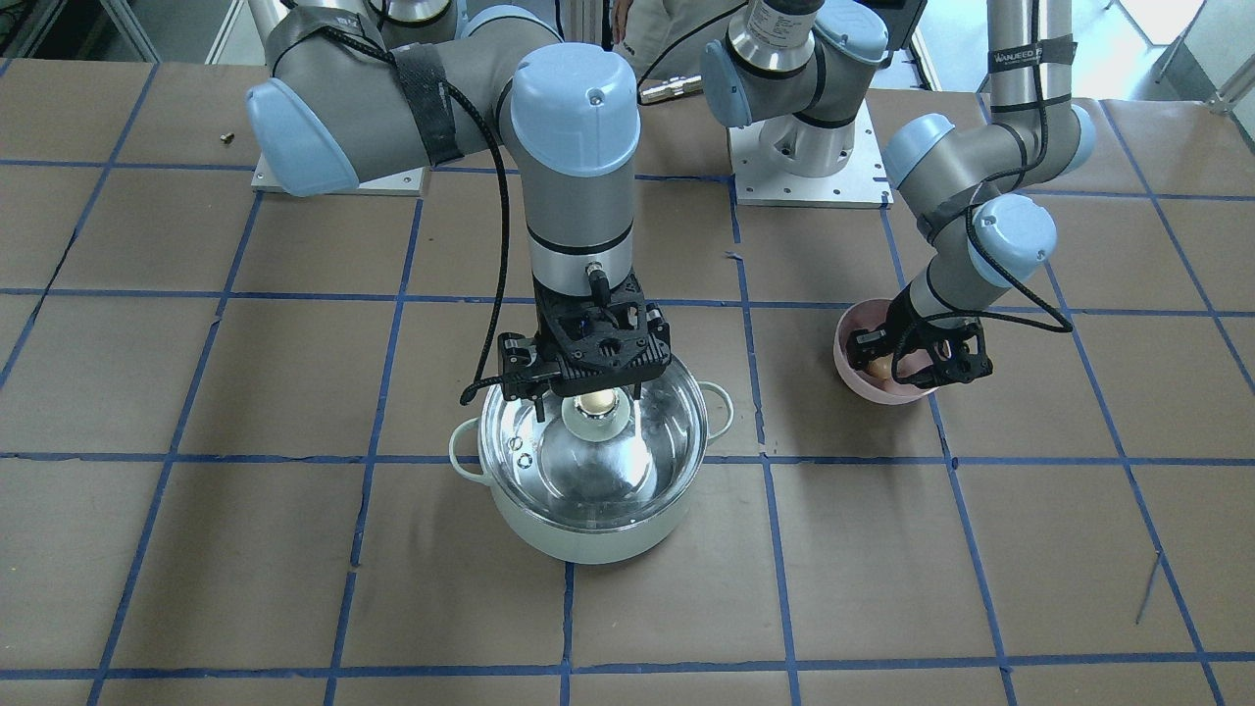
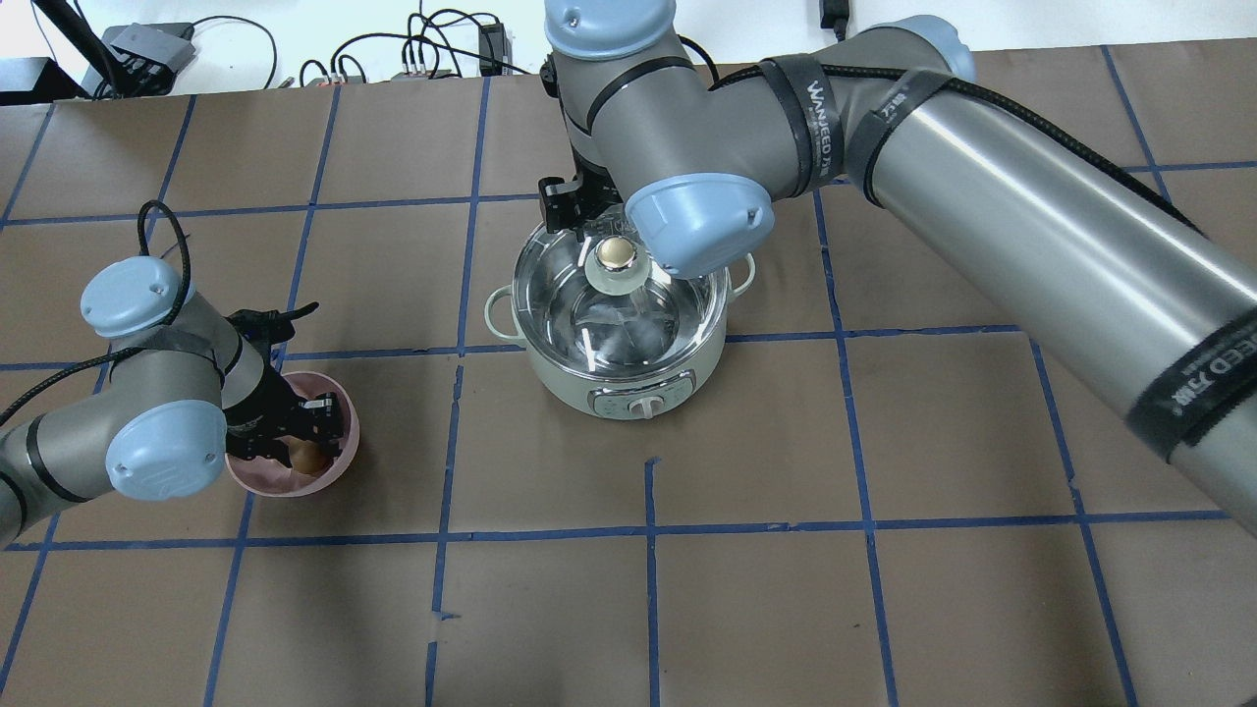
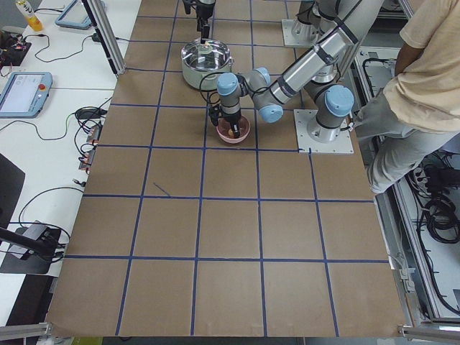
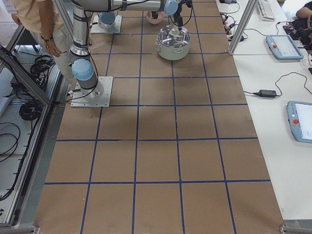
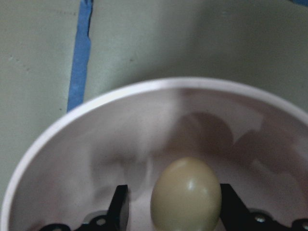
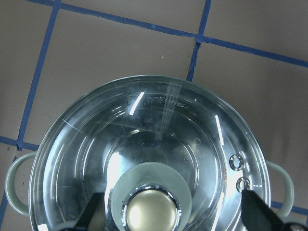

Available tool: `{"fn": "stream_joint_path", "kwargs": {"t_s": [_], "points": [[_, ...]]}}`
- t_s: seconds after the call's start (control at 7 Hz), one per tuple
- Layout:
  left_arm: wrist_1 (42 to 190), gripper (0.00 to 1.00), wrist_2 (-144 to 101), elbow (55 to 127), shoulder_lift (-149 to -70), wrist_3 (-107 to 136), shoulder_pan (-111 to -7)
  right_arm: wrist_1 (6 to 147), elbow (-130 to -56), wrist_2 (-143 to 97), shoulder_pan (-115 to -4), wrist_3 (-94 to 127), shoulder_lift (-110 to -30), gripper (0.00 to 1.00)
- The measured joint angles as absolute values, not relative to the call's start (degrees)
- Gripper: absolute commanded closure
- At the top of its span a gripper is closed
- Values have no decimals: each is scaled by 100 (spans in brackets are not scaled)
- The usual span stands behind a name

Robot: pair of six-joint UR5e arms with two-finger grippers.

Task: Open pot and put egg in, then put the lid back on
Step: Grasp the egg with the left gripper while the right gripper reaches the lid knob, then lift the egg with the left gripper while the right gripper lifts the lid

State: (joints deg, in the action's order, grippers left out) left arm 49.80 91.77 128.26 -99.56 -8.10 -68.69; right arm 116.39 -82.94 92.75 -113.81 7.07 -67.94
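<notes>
The mint-green pot [image 1: 588,534] [image 2: 628,388] stands mid-table with the glass lid [image 1: 549,461] [image 6: 159,130] sitting on it. My right gripper [image 1: 588,392] [image 6: 175,214] is open, low over the lid, with one finger on each side of the cream-topped knob [image 2: 617,255] and a gap on both sides. The tan egg [image 5: 186,195] [image 2: 310,459] lies in the pink bowl [image 5: 96,144] [image 1: 868,387]. My left gripper [image 5: 175,211] [image 2: 295,442] is down inside the bowl, open, and its fingers straddle the egg.
The two arm base plates [image 1: 809,167] are at the robot side of the table. A person [image 3: 424,72] stands beside the bases. A small screw [image 1: 226,137] lies on the brown paper. Tablets and cables [image 4: 280,46] lie on the side benches.
</notes>
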Motion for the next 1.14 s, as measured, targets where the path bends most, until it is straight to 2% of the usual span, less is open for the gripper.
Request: {"fn": "stream_joint_path", "kwargs": {"t_s": [0.14, 0.71, 0.86, 1.14], "points": [[4982, 82, 9181, 12817, -9954, -816, -6876, 11646, -8315, 9263, -11382, 505, -6774, 12], [4979, 84, 9185, 12768, -9925, -817, -6906, 11723, -8477, 9158, -11410, 342, -6725, 17], [4989, 84, 9187, 12744, -9902, -812, -6912, 11775, -8503, 9140, -11420, 337, -6720, 32], [5176, 84, 9188, 12565, -9824, -784, -6971, 11823, -8514, 9133, -11425, 328, -6717, 39]]}}
